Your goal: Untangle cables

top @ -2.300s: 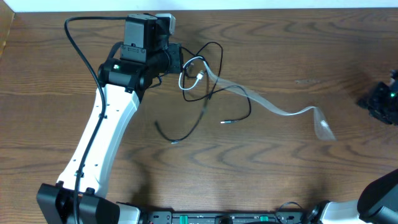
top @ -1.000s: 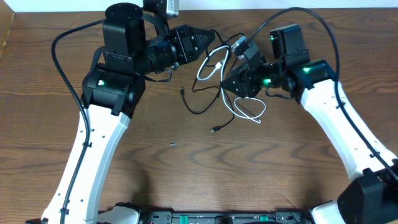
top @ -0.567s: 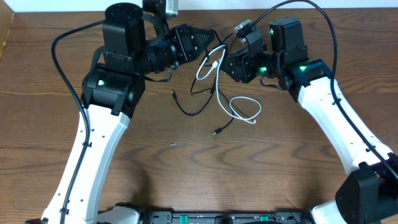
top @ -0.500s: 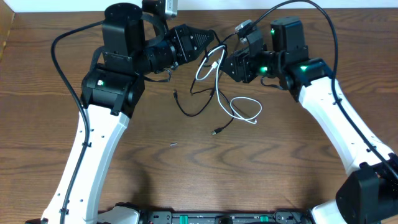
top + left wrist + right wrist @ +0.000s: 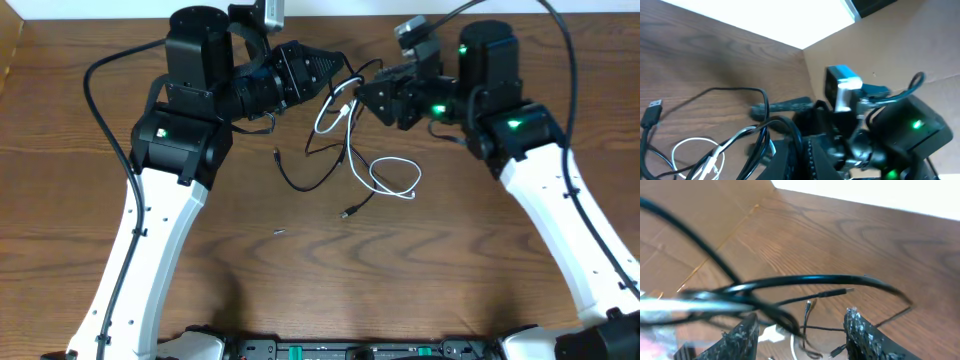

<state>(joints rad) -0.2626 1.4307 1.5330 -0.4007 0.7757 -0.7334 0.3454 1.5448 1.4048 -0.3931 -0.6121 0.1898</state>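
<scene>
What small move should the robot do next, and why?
Probably close the right pincer on the thin black cable. Its jaws stand open with that cable crossing right at their tips, while the shut left pincer sits at the tangle with the thin white cable. Then it could pull the black one free.

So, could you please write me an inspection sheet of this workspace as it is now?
Surface: wooden table, brown grain.
Job's things: white cable and black cable, crossed, lifted between the claws, ends hanging above the wood.
Clutter: one dark speck, too small to identify.
Grippers: left claw shut at the tangle; right claw open, fingers apart beside it.
Cables: thick arm cables arch over both arms.
Surroundings: cardboard-like panel beyond the table edge.
</scene>
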